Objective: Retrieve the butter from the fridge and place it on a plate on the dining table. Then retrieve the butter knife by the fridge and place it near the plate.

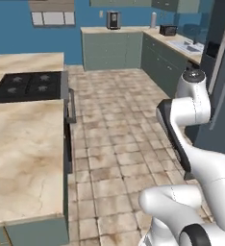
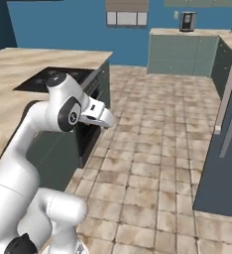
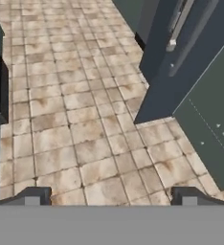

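Two tall bar handles on slate-blue fridge (image 2: pixel 222 149) — marble-patterned dining table (image 1: pixel 23 158).

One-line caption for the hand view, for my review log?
End effector open above the tiled floor, with the closed fridge and its bar handles ahead.

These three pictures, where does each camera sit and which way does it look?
Left base view: behind the arm's left, facing the dining table and fridge; arm at lower right.
Right base view: behind its right, same floor, table and fridge; arm at lower left.
Hand view: on the hand, looking down at floor tiles beside the fridge; fingertips at the bottom.
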You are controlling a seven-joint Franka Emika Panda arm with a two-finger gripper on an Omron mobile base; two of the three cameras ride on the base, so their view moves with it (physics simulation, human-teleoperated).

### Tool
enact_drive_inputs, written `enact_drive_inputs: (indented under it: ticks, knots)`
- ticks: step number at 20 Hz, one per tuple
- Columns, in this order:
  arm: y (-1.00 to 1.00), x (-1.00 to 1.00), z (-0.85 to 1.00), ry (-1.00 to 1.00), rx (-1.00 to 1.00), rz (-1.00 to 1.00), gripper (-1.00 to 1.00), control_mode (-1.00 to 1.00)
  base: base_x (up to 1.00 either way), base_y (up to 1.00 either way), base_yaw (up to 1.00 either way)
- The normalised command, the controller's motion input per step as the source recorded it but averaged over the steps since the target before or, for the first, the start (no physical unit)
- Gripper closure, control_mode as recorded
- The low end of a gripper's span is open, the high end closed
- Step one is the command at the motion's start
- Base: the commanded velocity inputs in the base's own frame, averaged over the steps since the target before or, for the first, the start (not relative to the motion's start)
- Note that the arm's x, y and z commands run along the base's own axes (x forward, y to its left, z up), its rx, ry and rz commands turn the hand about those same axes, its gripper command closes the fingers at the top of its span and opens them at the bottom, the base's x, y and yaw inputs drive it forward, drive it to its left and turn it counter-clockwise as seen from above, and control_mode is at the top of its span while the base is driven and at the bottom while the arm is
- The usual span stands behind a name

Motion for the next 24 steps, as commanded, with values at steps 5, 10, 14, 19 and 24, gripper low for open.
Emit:
enact_drive_inputs:
  ticks: [5,10,14,19,24]
  knots:
    - [0.0,0.0,0.0,0.0,0.0,0.0,-1.0,1.0,1.0,-0.02,0.0]
    - [0.0,0.0,0.0,0.0,0.0,0.0,-1.0,1.0,1.0,-0.17,0.0]
    - [0.0,0.0,0.0,0.0,0.0,0.0,-1.0,1.0,1.0,-0.1,0.01]
    - [0.0,0.0,0.0,0.0,0.0,0.0,-1.0,1.0,1.0,-0.18,-0.06]
    - [0.0,0.0,0.0,0.0,0.0,0.0,-1.0,1.0,1.0,-0.27,-0.3]
